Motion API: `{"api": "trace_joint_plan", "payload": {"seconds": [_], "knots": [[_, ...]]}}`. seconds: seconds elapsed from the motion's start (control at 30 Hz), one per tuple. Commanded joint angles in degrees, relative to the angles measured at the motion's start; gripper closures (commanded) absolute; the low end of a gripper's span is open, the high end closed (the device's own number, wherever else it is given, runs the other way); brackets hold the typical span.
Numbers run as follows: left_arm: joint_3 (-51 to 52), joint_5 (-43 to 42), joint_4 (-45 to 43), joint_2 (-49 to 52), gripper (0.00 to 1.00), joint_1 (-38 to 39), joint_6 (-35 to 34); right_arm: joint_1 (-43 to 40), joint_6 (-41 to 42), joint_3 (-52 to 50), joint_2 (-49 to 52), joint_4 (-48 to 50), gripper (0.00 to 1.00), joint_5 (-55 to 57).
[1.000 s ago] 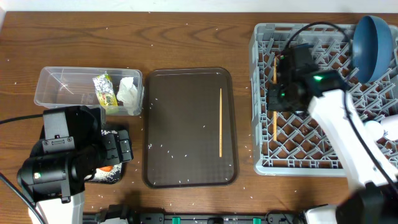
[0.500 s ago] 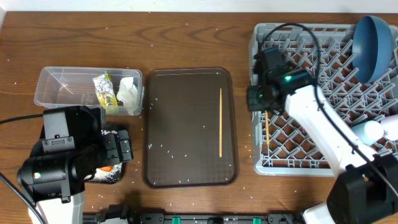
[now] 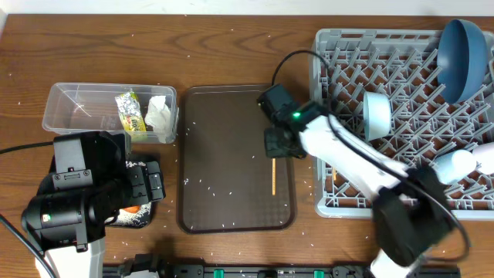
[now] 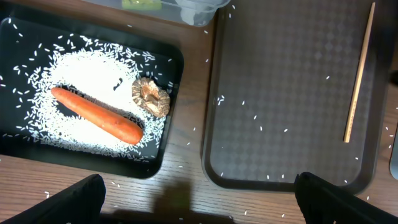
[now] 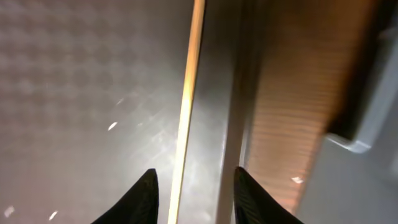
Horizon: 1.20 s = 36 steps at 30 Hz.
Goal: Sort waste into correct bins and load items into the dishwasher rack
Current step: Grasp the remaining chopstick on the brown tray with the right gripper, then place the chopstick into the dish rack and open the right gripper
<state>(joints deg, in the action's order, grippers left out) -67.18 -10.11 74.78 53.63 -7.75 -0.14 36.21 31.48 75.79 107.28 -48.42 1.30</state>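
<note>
My right gripper point(image 5: 196, 200) hangs open low over the brown serving tray point(image 5: 74, 93), its fingers on either side of a wooden chopstick point(image 5: 188, 118) that lies flat there, also seen from overhead as the chopstick point(image 3: 273, 176). A second chopstick point(image 3: 333, 179) lies in the grey dishwasher rack point(image 3: 324, 46) with the blue plate point(image 3: 463, 54) and the light-blue cup point(image 3: 376, 116). My left gripper point(image 4: 199, 211) is wide open and empty, above the table in front of the black tray point(image 4: 18, 140) that holds rice point(image 4: 87, 68), a carrot point(image 4: 96, 115) and a tan scrap point(image 4: 151, 98). The clear tub point(image 3: 73, 108) holds the wrapper point(image 3: 130, 113) and tissue point(image 3: 159, 114).
Rice grains are scattered over the brown serving tray point(image 3: 231, 193) and the wooden table point(image 3: 231, 46). The rack's corner point(image 5: 367, 124) stands just right of my right gripper. Pale dishes point(image 3: 455, 164) lie at the rack's right side.
My right gripper has opened, left a chopstick lying in the rack and swung left out of the rack to the brown tray, over the other chopstick. The left arm has not moved.
</note>
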Motion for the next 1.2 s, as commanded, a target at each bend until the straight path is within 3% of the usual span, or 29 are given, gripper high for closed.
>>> {"api": "trace_joint_plan", "payload": {"seconds": [0.0,0.1,0.37,0.57,0.77,0.87,1.17], "knots": [[-0.24,0.55,0.2,-0.04,0.02,0.17,0.55,0.68,3.17,0.17,3.87,1.68,0.73,-1.38],[-0.24,0.55,0.2,-0.04,0.02,0.17,0.55,0.68,2.27,0.17,6.23,3.78,0.79,-2.03],[-0.24,0.55,0.2,-0.04,0.02,0.17,0.55,0.68,2.32,0.17,7.13,5.27,0.82,-1.75],[-0.24,0.55,0.2,-0.04,0.02,0.17,0.55,0.68,2.34,0.15,8.26,6.05,0.95,-1.33],[-0.24,0.55,0.2,-0.04,0.02,0.17,0.52,0.68,3.72,0.13,9.35,5.57,0.9,-1.36],[-0.24,0.55,0.2,-0.04,0.02,0.17,0.55,0.68,3.67,0.13,9.86,6.36,0.98,-1.22],[-0.24,0.55,0.2,-0.04,0.02,0.17,0.55,0.39,-7.32,3.13,-0.76,1.66,0.99,0.17]]}}
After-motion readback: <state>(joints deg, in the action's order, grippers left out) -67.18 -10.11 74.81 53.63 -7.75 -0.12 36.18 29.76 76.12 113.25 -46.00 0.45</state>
